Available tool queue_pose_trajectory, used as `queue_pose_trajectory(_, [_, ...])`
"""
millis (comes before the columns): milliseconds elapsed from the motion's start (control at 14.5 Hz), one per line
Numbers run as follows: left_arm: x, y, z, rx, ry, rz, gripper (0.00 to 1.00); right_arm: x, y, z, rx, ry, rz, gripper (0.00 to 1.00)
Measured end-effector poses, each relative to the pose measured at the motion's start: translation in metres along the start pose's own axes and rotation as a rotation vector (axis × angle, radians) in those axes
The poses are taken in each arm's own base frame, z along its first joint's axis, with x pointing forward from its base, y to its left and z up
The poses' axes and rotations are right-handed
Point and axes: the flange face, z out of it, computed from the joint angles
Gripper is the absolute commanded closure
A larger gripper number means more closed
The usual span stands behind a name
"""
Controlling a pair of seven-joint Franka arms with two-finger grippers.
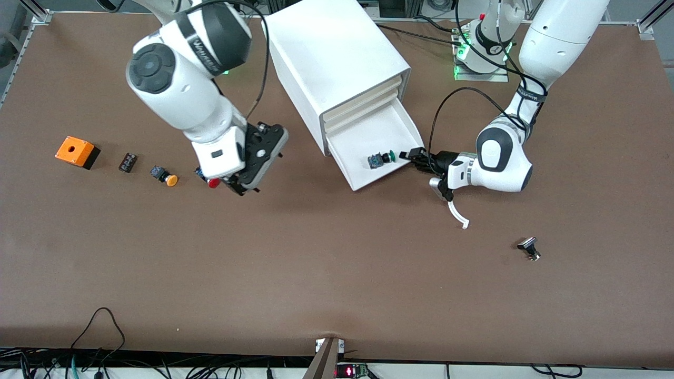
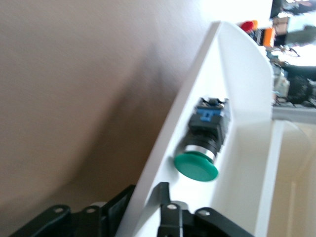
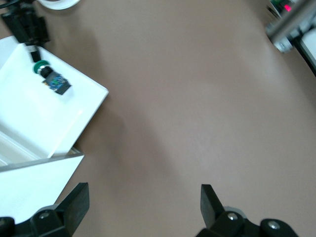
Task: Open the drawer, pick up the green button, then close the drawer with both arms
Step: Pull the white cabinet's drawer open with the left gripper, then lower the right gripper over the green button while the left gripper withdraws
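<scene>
The lowest drawer of the white cabinet stands pulled out. The green-capped button lies on its side in it, close to the front wall. My left gripper is opening around that front wall at the corner toward the left arm's end. In the left wrist view one finger is outside the wall and one inside, just short of the button. My right gripper is open and empty, high over the table beside the cabinet. Its wrist view shows the drawer and the button.
A red-capped button, an orange-yellow-capped button, a small black block and an orange box lie in a row toward the right arm's end. A small black and silver part lies toward the left arm's end.
</scene>
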Motion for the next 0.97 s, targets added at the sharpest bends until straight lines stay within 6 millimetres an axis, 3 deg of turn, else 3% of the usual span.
queue_pose_trajectory(276, [0.013,0.0,-0.041,0.065,0.085,0.018,0.0,0.037,-0.049,0.029,-0.002,0.031,-0.146,0.0])
queue_pose_trajectory(483, [0.015,0.009,-0.112,0.229,0.09,0.015,0.0,0.057,-0.064,0.043,-0.026,0.04,-0.215,0.0])
queue_pose_trajectory(621, [0.016,0.033,-0.177,0.411,0.092,-0.006,0.0,0.074,-0.069,0.05,-0.035,0.051,-0.252,0.0])
queue_pose_trajectory(759, [0.013,0.069,-0.233,0.556,0.094,-0.008,0.0,0.092,-0.085,0.062,-0.021,0.053,-0.29,0.0])
queue_pose_trajectory(966, [0.002,0.117,-0.285,0.703,0.07,0.011,0.0,0.115,-0.125,0.087,0.004,0.036,-0.359,0.0])
